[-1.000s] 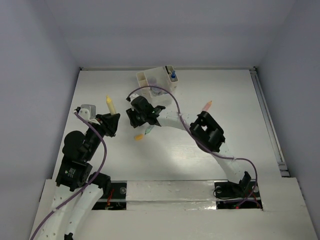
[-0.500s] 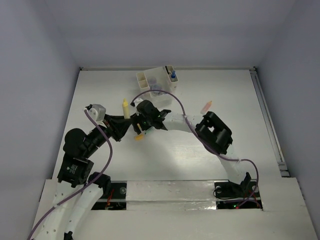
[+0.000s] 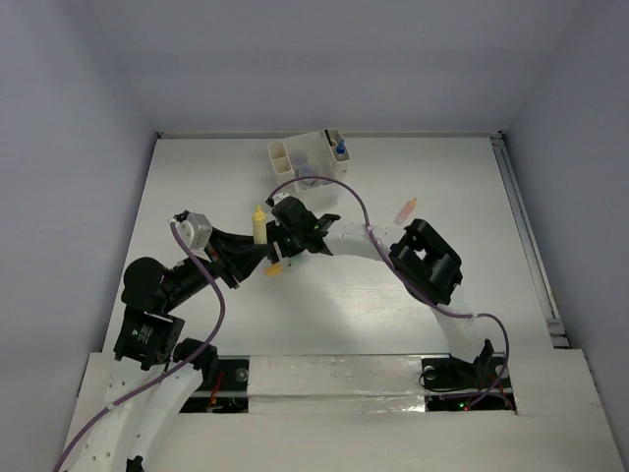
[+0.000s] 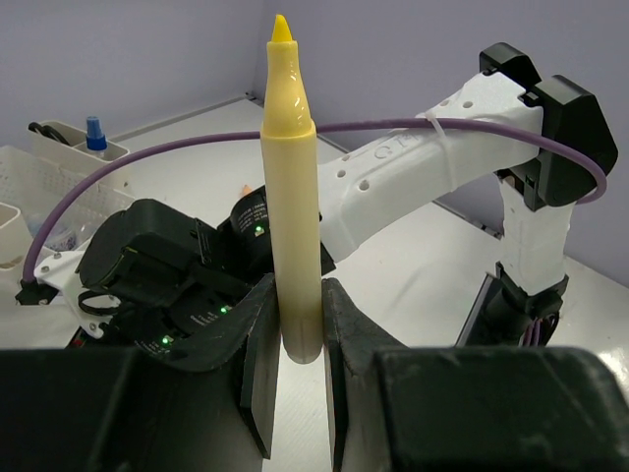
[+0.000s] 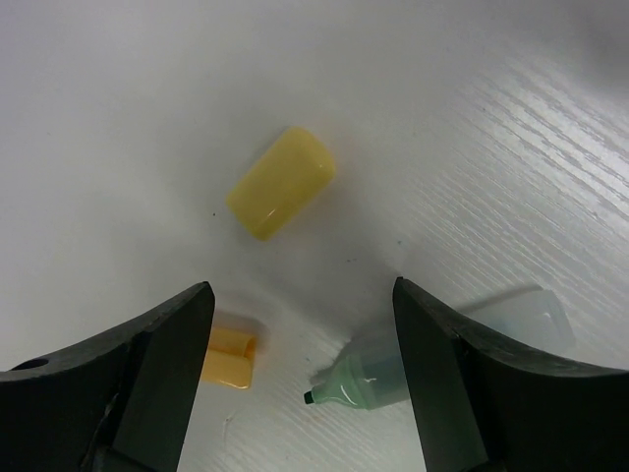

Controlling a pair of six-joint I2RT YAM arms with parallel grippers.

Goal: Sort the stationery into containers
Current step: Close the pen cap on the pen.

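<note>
- The left hand (image 4: 297, 295) is gripping a pale yellow plastic marker (image 4: 293, 177) by its lower end, with the jaws narrow against the barrel.
- This marker is standing upright in the middle of the left wrist view. Its barrel is smooth and it is tapering to a pointed, deeper yellow tip at the top.
- In the overhead view the same marker is showing left of centre, just beside the right hand (image 5: 303, 293).
- The right hand is standing wide, holding nothing, and hanging over the white table (image 5: 442, 118).
- A rounded yellow eraser-like block (image 5: 281, 183) is lying tilted near the centre of the right wrist view, glossy and apart from the other pieces.
- A small orange block (image 5: 231, 356) is lying at the lower left, partly hidden by the finger beside it.
- A light green marker (image 5: 369, 379) is lying at the lower middle, with its green nib pointing left and its clear end running up to the right.
- A cream-white plastic desk organizer (image 3: 280, 149) is sitting at the upper centre of the overhead view, with a blue-capped clear bottle (image 3: 340, 149) standing in its right-hand compartment.
</note>
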